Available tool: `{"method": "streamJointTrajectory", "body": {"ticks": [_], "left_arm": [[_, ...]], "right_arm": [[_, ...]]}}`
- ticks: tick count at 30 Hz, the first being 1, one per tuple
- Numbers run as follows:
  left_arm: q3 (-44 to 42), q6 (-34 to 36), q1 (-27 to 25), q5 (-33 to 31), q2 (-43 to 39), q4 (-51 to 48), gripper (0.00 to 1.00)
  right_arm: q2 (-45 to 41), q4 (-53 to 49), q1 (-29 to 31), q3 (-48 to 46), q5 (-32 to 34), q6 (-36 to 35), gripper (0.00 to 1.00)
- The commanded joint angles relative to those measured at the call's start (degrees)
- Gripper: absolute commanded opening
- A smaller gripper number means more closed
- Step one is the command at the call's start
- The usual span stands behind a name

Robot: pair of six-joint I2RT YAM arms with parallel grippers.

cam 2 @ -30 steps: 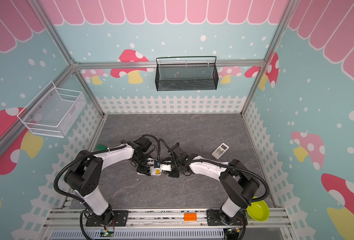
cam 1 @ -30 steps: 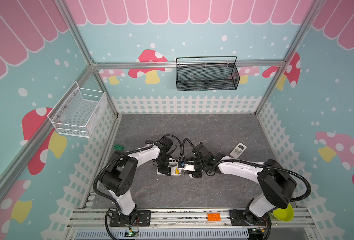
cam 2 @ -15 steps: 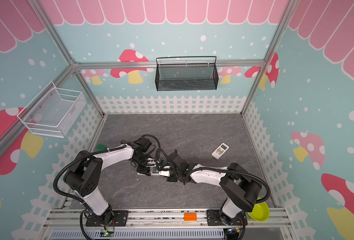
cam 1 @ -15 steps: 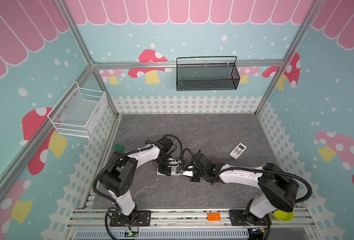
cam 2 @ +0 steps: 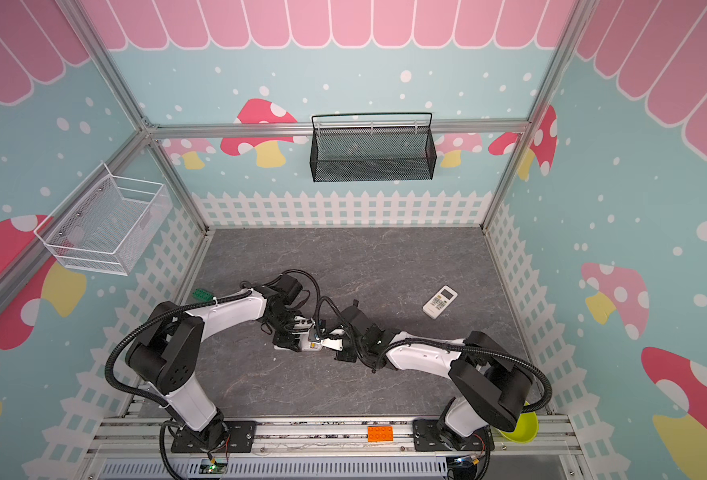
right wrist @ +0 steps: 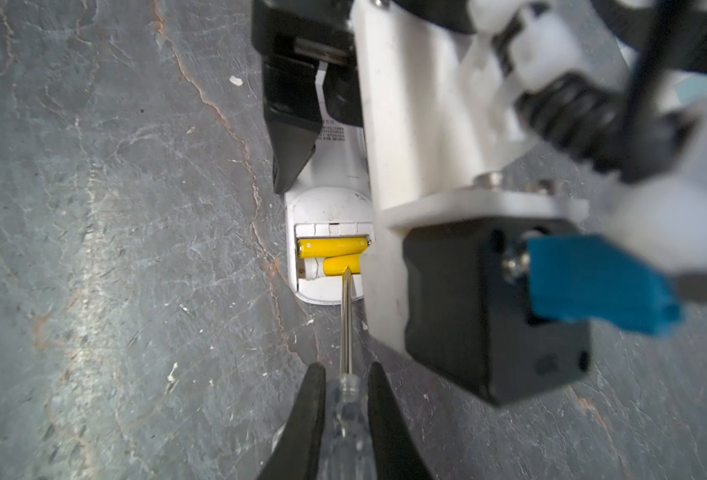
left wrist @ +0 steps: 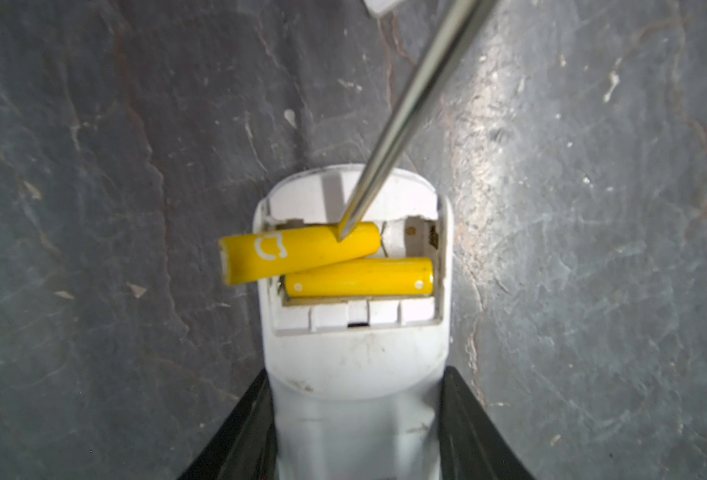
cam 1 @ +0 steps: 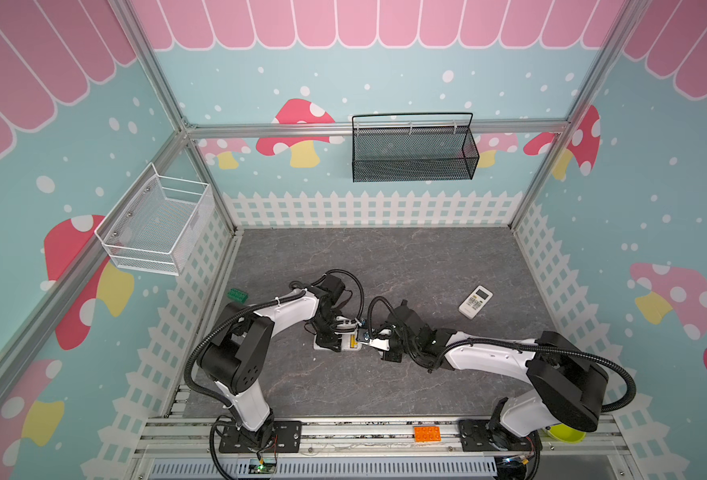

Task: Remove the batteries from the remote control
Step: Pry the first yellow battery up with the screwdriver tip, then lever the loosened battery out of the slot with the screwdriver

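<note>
The remote (left wrist: 356, 345) lies back-up on the grey table (left wrist: 94, 208). Its battery bay is uncovered at the end away from the left gripper (left wrist: 356, 374). That gripper stands about half open, with its two black fingers (left wrist: 244, 424) pressed against the remote's long sides, so the body is clamped between them.

Two yellow batteries sit in the bay, crosswise to the remote's length. The seated battery (left wrist: 360, 277) lies flat in the slot nearer the left gripper, with both ends inside the bay walls. The raised battery (left wrist: 298, 251) is in the slot nearer the remote's end, but tilted. One end pokes out over the remote's side wall and past its edge, while the other end is within the bay, with a bare white stretch of slot beside it. Its side overlaps the seated battery.

The right gripper (right wrist: 346, 370) is closed tight on the clear handle of a screwdriver (right wrist: 346, 324), which reaches in from beyond the remote's bay end. The thin steel shaft slants down, and its tip touches the raised battery near the end that is inside the bay.

In both top views the two arms meet over the remote. A spare remote (cam 1: 475, 301) lies face-up well apart from it, on the right arm's side and nearer the back wall. A green brick (cam 1: 237, 295) lies well apart from the remote on the left arm's side, by the fence.
</note>
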Motion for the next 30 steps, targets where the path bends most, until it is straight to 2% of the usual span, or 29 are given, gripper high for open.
{"method": "streamJointTrajectory", "body": {"ticks": [1, 5, 15, 23, 30], "left_arm": [[-1.23, -0.61, -0.75, 2.07, -0.11, -2.42, 0.47], [-0.81, -1.19, -0.73, 1.7, -0.74, -2.2, 0.42], [1.81, -0.51, 0.68, -2.91, -2.16, 8.18, 0.27], [3.29, 1.73, 0.83, -5.52, -0.95, 22.41, 0.27], [0.93, 4.41, 0.74, -8.92, 0.88, 34.61, 0.29]], "right_arm": [[-1.07, 2.75, 0.36, -1.17, 1.56, 2.17, 0.0], [-2.66, 4.01, -0.16, -2.63, 2.96, 3.84, 0.0], [-5.47, 13.34, -8.75, -6.46, -1.8, 16.75, 0.0], [-2.45, 19.66, -17.51, -5.12, -8.7, 23.91, 0.0], [3.49, 19.89, -20.35, 0.13, -12.7, 22.81, 0.0]]}}
